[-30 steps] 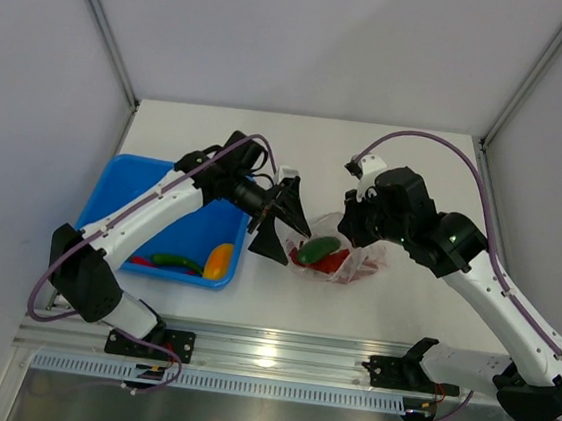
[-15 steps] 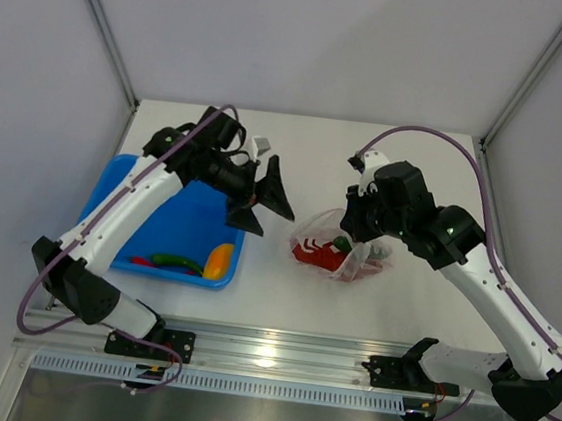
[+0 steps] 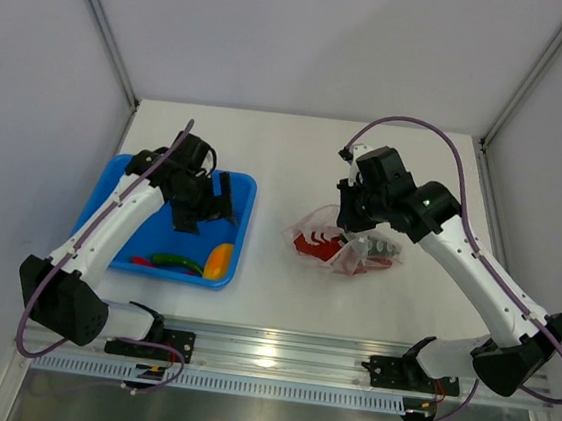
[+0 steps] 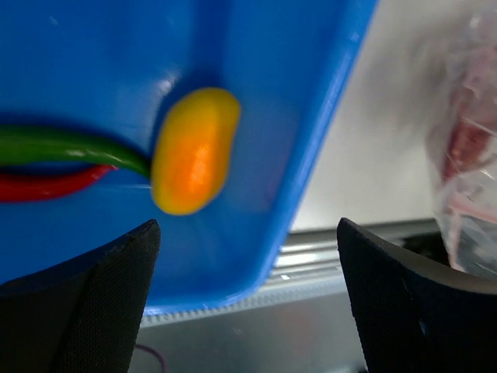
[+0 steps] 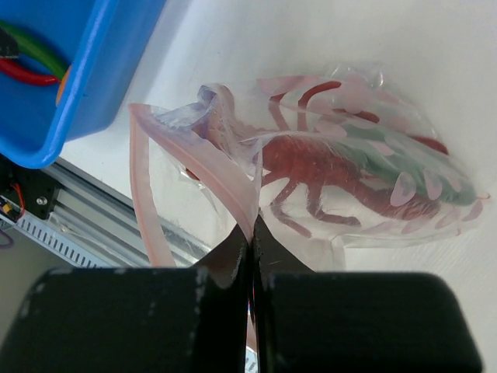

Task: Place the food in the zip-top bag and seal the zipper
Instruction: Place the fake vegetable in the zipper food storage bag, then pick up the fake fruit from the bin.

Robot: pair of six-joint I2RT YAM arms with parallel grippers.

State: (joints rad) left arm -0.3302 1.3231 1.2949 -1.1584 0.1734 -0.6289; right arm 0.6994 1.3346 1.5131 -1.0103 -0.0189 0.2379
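The clear zip-top bag lies right of centre with red and green pieces inside; it fills the right wrist view. My right gripper is shut on the bag's pale pink zipper strip and holds the mouth open toward the tray; in the top view the gripper sits over the bag's mouth. My left gripper is open and empty above the blue tray. In the tray lie the yellow-orange fruit, a green pepper and a red chili.
The tray's near edge and the metal rail at the table's front lie well in front of my left gripper. Grey walls close in the table on three sides.
My left gripper has pulled back from the bag's mouth to above the blue tray, and the green piece it carried is now in the bag. The right gripper still holds the bag.
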